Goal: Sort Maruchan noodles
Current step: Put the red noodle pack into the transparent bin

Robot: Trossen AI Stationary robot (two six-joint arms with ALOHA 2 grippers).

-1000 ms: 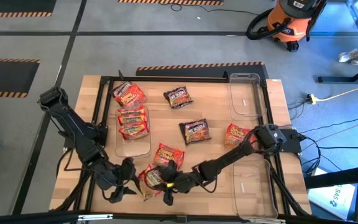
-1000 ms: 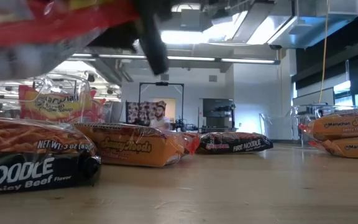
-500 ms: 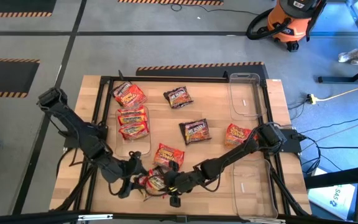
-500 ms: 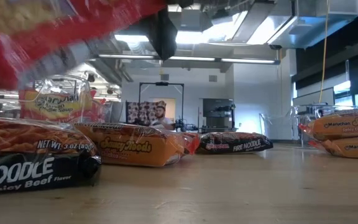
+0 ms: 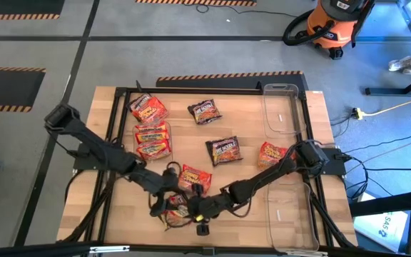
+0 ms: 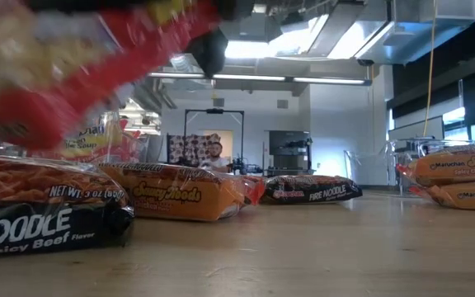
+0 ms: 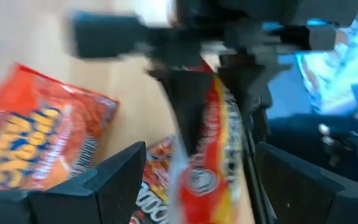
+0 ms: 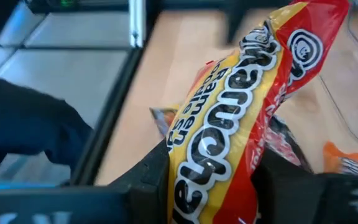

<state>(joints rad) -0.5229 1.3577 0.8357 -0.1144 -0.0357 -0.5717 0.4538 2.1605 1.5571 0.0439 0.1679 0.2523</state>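
Left gripper [image 5: 168,202] has swung in toward the right gripper [image 5: 193,209] since a second ago. Right jaws grip a red-yellow "Ramen" packet [image 8: 229,137] above the surface [image 5: 252,121] near its front edge. Left jaws open beside it. Low view reads "FIRE NOODLE" [image 6: 310,189], "Spicy Beef".

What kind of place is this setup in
Probably a robotics lab or workshop. A wooden table with two arms stands on a concrete floor with hazard tape, an orange shop vacuum nearby, and open ducting overhead.
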